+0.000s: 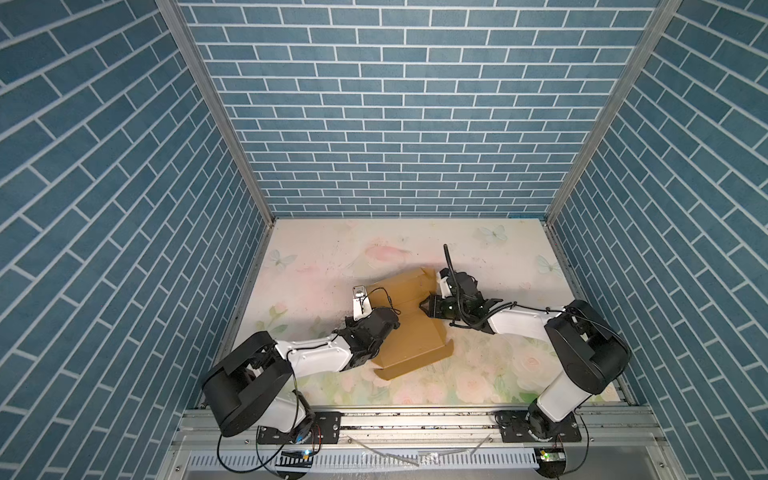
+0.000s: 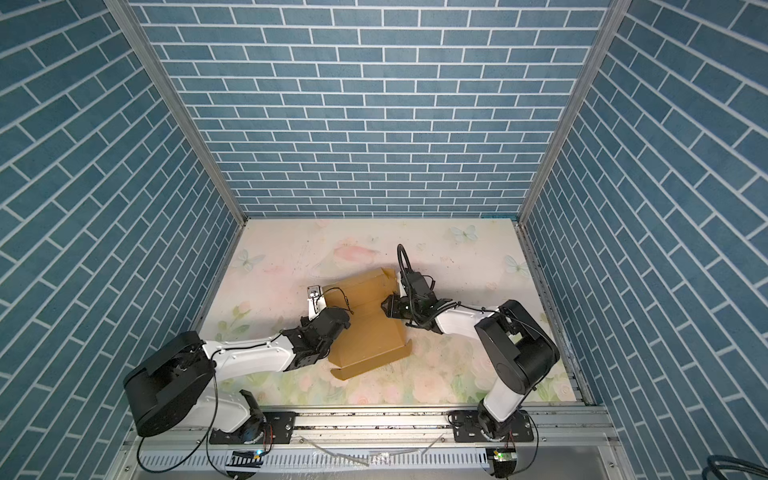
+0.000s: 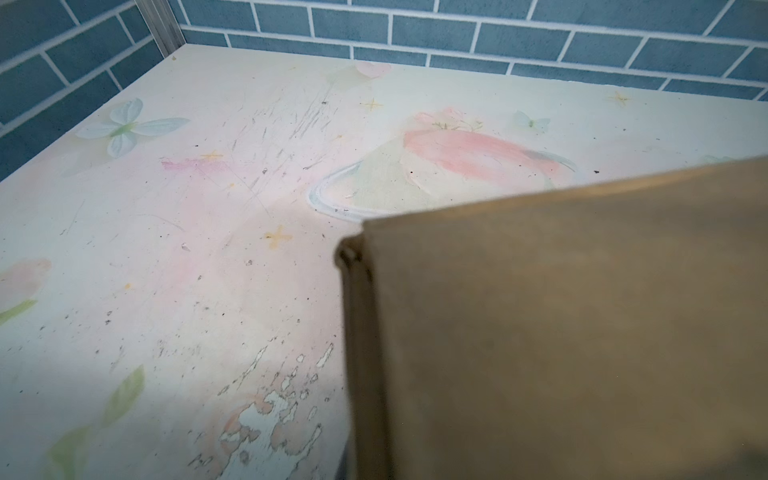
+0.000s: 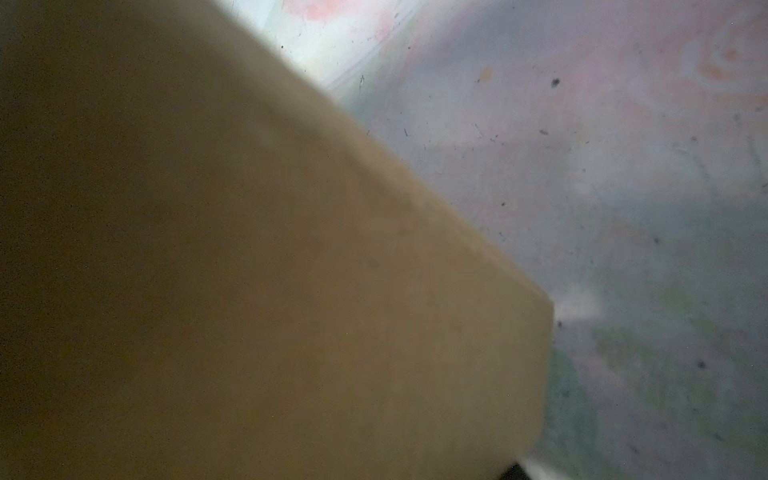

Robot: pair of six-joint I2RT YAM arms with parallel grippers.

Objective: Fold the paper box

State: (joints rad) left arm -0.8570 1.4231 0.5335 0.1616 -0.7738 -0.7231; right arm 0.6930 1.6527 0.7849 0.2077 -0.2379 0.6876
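Note:
The paper box (image 1: 409, 332) (image 2: 365, 336) is brown cardboard, half folded, lying mid-table in both top views. Its far part has raised walls, and a tabbed panel spreads toward the front. My left gripper (image 1: 390, 322) (image 2: 345, 320) presses against the box's left edge. It is shut, with its fingertips hidden by cardboard. My right gripper (image 1: 423, 308) (image 2: 385, 306) is at the box's right wall, jaws apart, tips on the cardboard. In the left wrist view a box panel (image 3: 561, 332) stands close up and hides the jaws. Cardboard (image 4: 249, 270) likewise fills the right wrist view.
The flower-printed table (image 1: 332, 257) is bounded by blue brick walls on three sides. A metal rail (image 1: 415, 419) carrying both arm bases runs along the front. A black cable loop (image 1: 449, 257) rises from the right wrist behind the box.

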